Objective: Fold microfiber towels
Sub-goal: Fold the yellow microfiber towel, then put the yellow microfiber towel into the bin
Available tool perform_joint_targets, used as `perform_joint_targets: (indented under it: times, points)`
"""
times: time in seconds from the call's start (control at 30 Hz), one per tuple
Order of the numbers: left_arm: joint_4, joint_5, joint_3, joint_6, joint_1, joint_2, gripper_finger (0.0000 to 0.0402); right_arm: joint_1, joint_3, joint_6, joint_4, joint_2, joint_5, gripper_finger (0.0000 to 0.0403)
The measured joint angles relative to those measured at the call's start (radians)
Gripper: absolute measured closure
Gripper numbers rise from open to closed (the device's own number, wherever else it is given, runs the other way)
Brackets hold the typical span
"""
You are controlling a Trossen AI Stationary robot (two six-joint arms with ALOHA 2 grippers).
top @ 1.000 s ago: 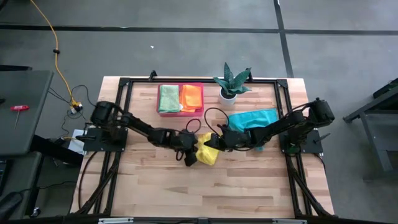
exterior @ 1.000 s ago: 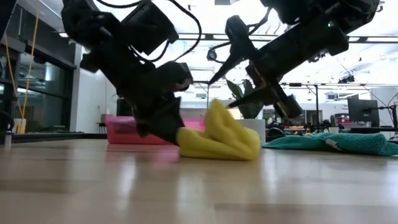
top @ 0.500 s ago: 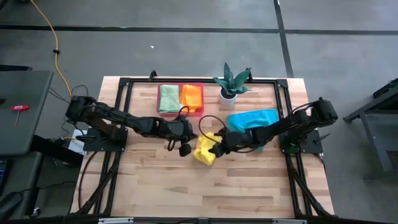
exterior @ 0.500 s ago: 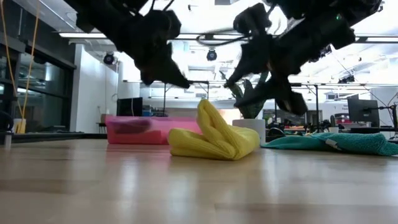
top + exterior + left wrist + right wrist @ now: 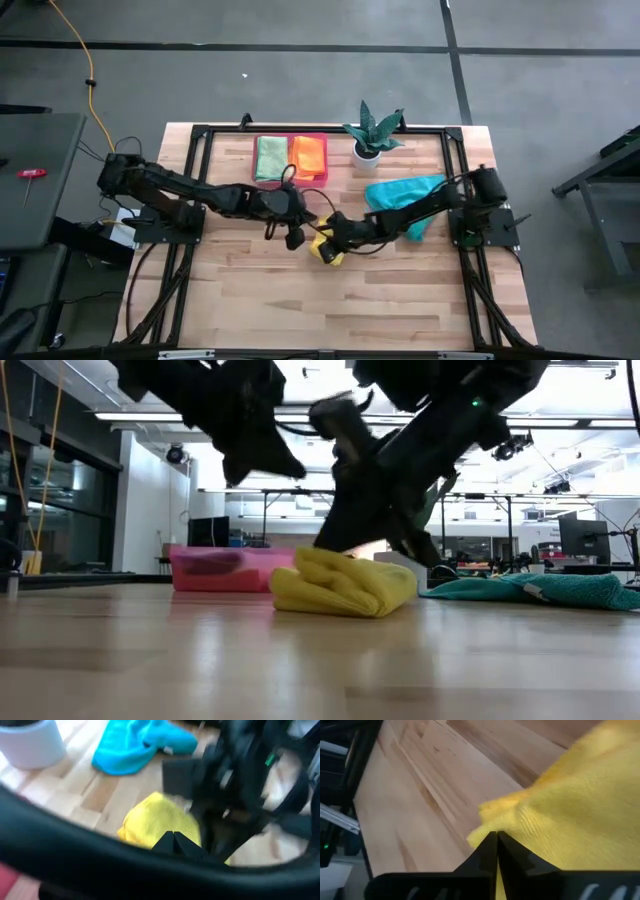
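A yellow microfiber towel [image 5: 345, 588] lies folded in a low bundle at the middle of the table [image 5: 300, 300]. My right gripper [image 5: 496, 839] is shut and down on the towel's top [image 5: 372, 538]. My left gripper [image 5: 298, 468] is shut on nothing and hangs clear above the table, just left of the towel [image 5: 327, 255]. A teal towel [image 5: 405, 192] lies crumpled at the right. A light green towel [image 5: 270, 158] and an orange towel [image 5: 308, 156] lie folded in the pink tray [image 5: 290, 183]. My right gripper rests its shut fingertips [image 5: 490, 851] on the upper layer of the yellow towel near one edge [image 5: 492, 815]. It comes slanting down from the table's right side. Whether a fold sits between the fingers, I cannot tell. The towel lies flat on the table.
A potted plant in a white pot [image 5: 368, 152] stands at the far side beside the tray. The black frame rails [image 5: 195, 180] run along the table's left, right and far edges. Bare wood stretches across the near half of the table.
My left gripper has risen off the yellow towel's left end and drawn back a little toward the table's far side. My right gripper has swung toward the left and down onto the towel, rolled, and shut. The towel's upstanding fold now lies flattened.
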Motion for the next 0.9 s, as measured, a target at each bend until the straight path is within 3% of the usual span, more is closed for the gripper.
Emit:
perform_joint_targets:
  times: [0.2,0.43,0.67,0.9]
  points:
    - [-0.044,-0.02,0.0,0.007,0.005,-0.143,0.0401,0.0,0.076,-0.011,0.003,0.104,-0.001,0.0401]
    - [-0.058,-0.07,0.002,0.015,0.012,-0.28,0.0401,-0.001,0.082,-0.018,-0.002,0.125,-0.003,0.0399]
    - [-0.117,-0.133,0.001,0.019,0.015,-0.393,0.0401,-0.004,0.082,-0.135,-0.056,0.007,0.01,0.0398]
    - [-0.152,-0.157,0.001,-0.01,0.015,-0.434,0.0402,-0.03,0.082,-0.25,-0.354,-0.198,0.042,0.0398]
